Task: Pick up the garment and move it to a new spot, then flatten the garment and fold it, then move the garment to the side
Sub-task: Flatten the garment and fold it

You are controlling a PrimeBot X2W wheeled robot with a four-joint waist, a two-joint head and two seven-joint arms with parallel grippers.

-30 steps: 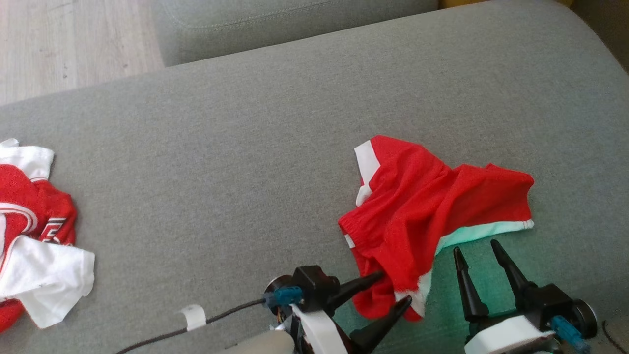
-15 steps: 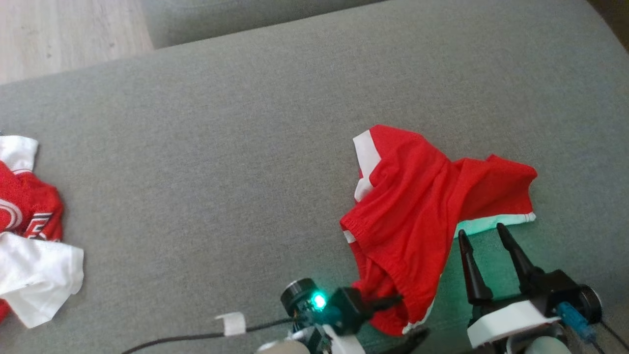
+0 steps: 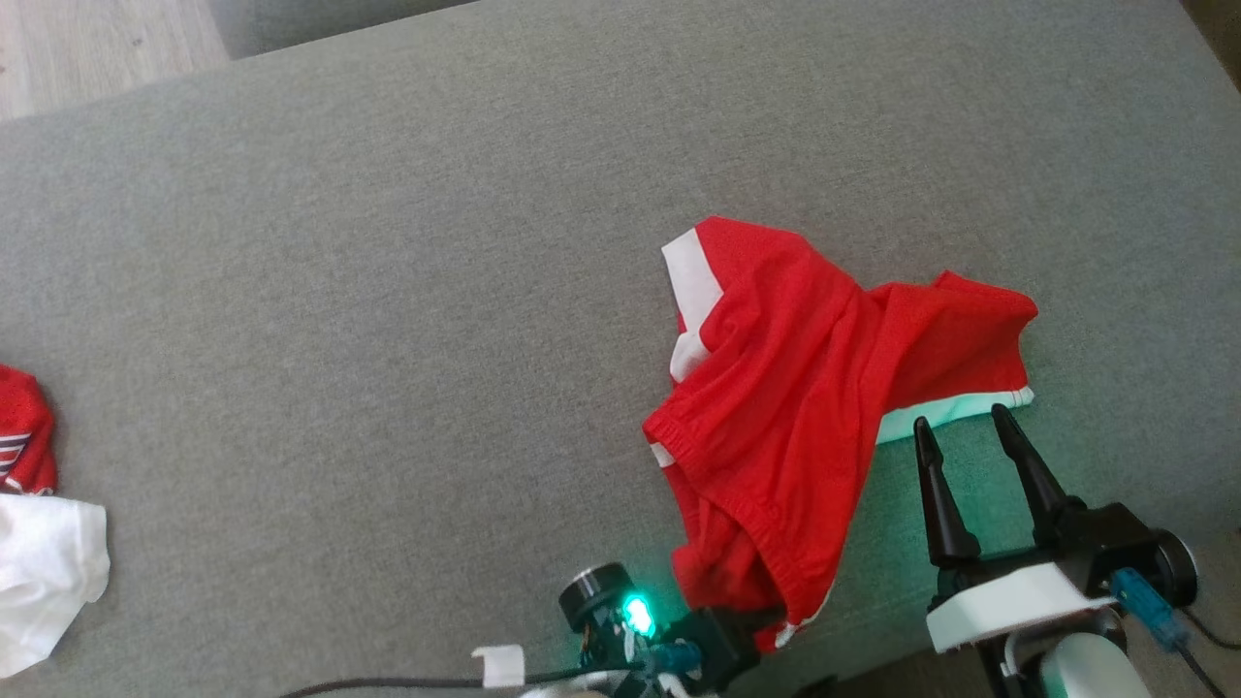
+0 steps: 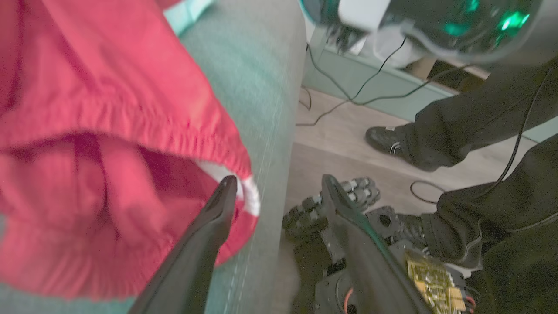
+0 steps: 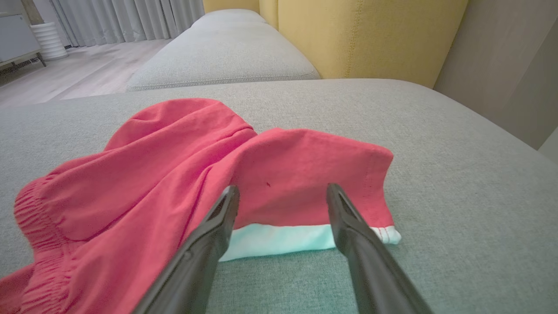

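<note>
Since the earlier frames the head camera has turned, so the whole scene has shifted in the frame, and the left gripper (image 4: 278, 179) has drawn back toward the lower edge of the head view. The garment (image 3: 795, 407), red shorts with white trim, lies crumpled on the grey sofa cushion (image 3: 388, 291), right of centre in the head view, with its lower corner at the cushion's near edge. On the left gripper the fingers stand wide and hold nothing. In the left wrist view one fingertip (image 4: 227, 185) touches the white hem corner, and the other stands past the cushion edge. On the right gripper (image 3: 958, 419) the fingers stand wide and hold nothing, with their tips at the white hem on the garment's right side. A red-and-white clothing pile (image 3: 39, 543) lies at the left edge, well apart. A person's shoe (image 4: 392, 139) shows right of centre in the left wrist view.
</note>
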